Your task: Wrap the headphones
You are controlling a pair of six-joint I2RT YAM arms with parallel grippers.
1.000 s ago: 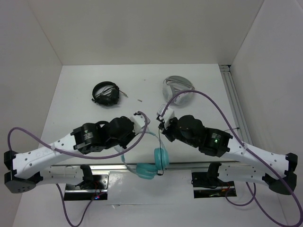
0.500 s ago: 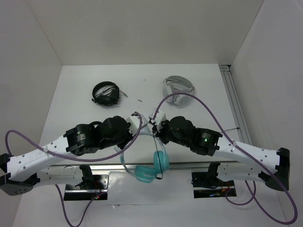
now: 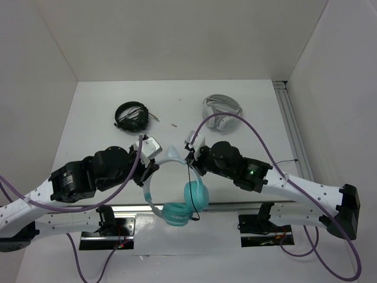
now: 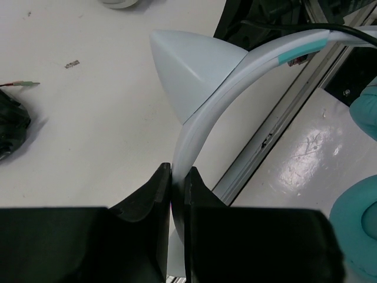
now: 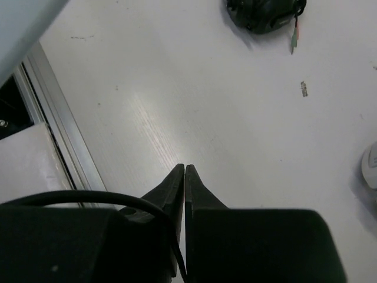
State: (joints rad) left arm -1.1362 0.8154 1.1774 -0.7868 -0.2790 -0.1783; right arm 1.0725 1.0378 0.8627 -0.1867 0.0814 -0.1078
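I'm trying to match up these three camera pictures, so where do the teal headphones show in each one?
Top external: the teal headphones low centre, between the arms.
Left wrist: their pale headband fills the centre, pinched by the left gripper.
Right wrist: their black cable, bottom left.
Shared landmark: the black headphones, in all three.

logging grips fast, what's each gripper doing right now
left gripper: shut on the headband
right gripper: shut, apparently pinching the cable
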